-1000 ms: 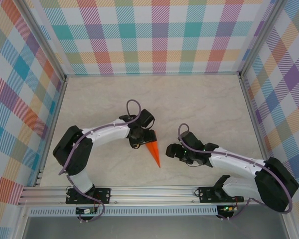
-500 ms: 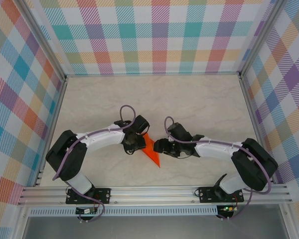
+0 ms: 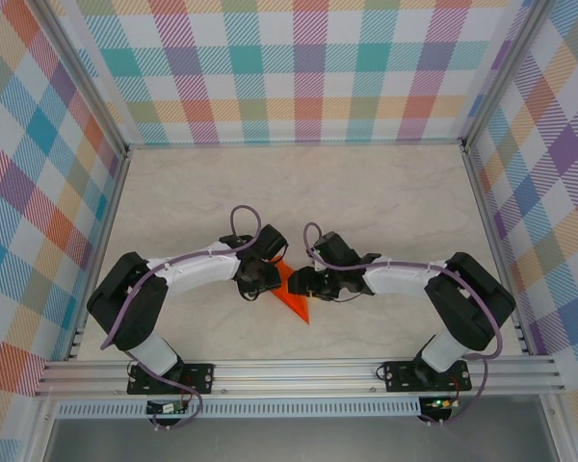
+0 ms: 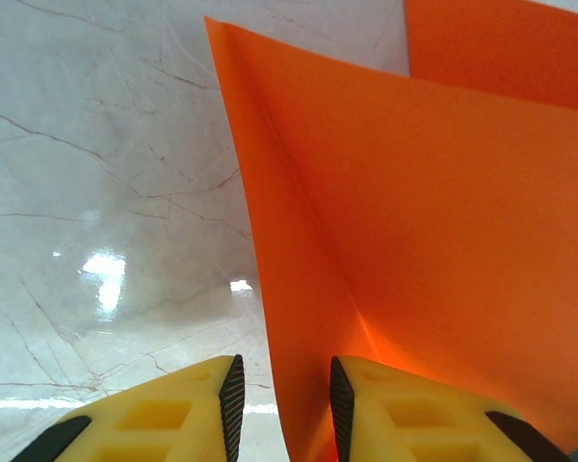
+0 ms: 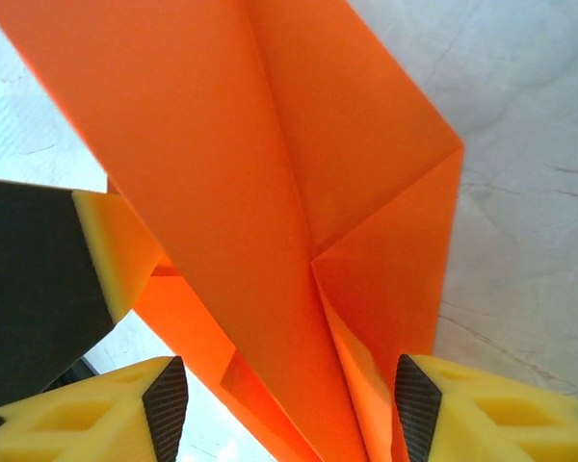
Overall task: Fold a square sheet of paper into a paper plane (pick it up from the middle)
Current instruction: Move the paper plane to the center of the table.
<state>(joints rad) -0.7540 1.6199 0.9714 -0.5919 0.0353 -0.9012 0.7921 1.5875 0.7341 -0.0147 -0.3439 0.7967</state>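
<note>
Checked walls (image 3: 299, 77) stand around your marble table (image 3: 385, 202). The paper plane (image 3: 292, 300) lies near the front middle, its tip toward the arm bases, with a gripper at each side. Your left gripper (image 3: 267, 279) has its jaws drawn narrow around the raised fold, one pad touching the paper. Whether it truly pinches is unclear. Your right gripper (image 3: 300, 284) is spread astride the wings, with the left one's finger (image 5: 116, 252) close beside.

Paper plane (image 3: 292, 298) wide end hidden under jaws from above; edges cropped in wrist views.
</note>
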